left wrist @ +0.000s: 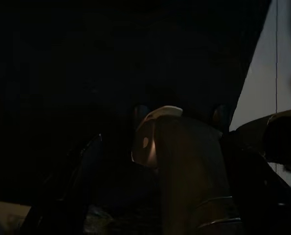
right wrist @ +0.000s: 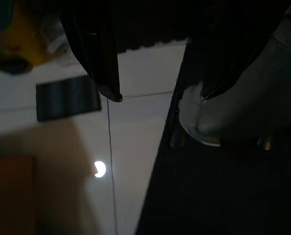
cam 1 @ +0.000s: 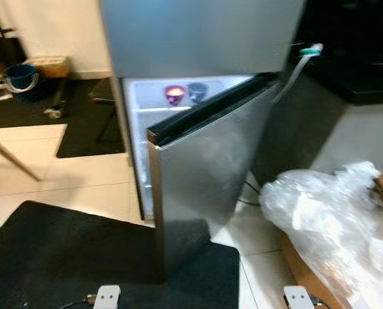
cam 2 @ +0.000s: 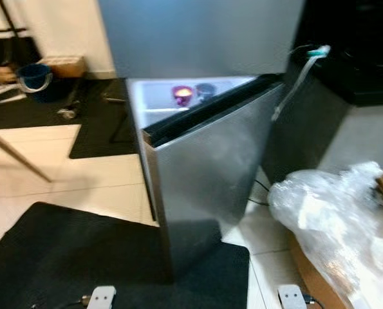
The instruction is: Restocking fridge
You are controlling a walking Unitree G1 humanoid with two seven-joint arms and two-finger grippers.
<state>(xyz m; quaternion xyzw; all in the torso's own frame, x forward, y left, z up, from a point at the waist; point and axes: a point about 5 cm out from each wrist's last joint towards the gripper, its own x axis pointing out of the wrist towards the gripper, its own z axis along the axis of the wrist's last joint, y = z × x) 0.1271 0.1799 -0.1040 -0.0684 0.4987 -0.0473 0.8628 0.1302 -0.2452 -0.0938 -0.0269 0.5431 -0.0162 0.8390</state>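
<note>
Standing ajar, fridge door [cam 1: 207, 174], clear plastic bag [cam 1: 326, 215] beside it, black mat [cam 1: 82, 257] below

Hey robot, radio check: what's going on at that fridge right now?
Right tool open, hanging over floor tiles. Left arm idle. Fridge door part open, cups on lit shelf. Plastic bag on the right.

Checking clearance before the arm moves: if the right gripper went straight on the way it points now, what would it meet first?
Probably the floor: the right gripper points down at pale floor tiles beside the black mat's edge, with nothing between, though depth is unclear.
</note>
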